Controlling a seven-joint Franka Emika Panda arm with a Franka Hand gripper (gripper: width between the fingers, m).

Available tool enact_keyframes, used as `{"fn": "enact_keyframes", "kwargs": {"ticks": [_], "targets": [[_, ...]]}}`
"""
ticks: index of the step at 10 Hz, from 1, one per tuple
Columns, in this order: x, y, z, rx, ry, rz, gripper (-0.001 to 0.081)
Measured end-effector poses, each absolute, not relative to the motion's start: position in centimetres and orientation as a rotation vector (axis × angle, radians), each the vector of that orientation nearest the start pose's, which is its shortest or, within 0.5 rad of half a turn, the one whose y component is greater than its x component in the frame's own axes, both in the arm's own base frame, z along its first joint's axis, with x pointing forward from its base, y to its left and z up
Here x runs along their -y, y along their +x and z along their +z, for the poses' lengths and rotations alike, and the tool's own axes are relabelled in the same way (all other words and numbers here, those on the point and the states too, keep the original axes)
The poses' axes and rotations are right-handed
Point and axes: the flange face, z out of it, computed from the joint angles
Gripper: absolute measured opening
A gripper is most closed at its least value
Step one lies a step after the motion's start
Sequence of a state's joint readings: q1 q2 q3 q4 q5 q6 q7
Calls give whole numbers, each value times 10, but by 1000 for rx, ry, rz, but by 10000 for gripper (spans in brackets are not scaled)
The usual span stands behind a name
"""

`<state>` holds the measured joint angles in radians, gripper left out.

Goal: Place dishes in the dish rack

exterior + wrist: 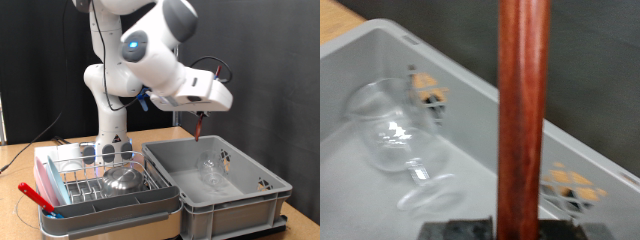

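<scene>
My gripper [203, 116] hangs over the deep grey crate [262, 203] at the exterior view's right. It is shut on a thin red-handled utensil [522, 110], which points down towards the crate in the exterior view [203, 129]. A clear stemmed glass [398, 140] lies on its side on the crate floor, below the utensil; it also shows in the exterior view [213, 172]. The silver wire dish rack [72, 163] sits in its grey tray [110, 214] at the lower left. A shiny steel bowl [124, 180] and some plates are in the rack.
Another red-handled utensil [35, 196] leans at the tray's left end, over a pale round rim [24, 212]. The robot's white base [110, 125] stands behind the rack. The crate walls [380, 50] rise around the glass. A cable [40, 140] runs across the wooden table.
</scene>
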<state>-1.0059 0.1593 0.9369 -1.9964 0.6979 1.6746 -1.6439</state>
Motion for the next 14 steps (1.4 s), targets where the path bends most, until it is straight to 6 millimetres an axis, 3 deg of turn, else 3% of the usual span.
{"fn": "enact_keyframes", "kwargs": {"ticks": [4,8,11,14], "targets": [[58,544,416,1208,-1848,-490,77],[67,550,414,1132,-1852,-521,77],[103,569,401,991,-1841,-593,77],[124,584,379,958,-1789,-562,77]]}}
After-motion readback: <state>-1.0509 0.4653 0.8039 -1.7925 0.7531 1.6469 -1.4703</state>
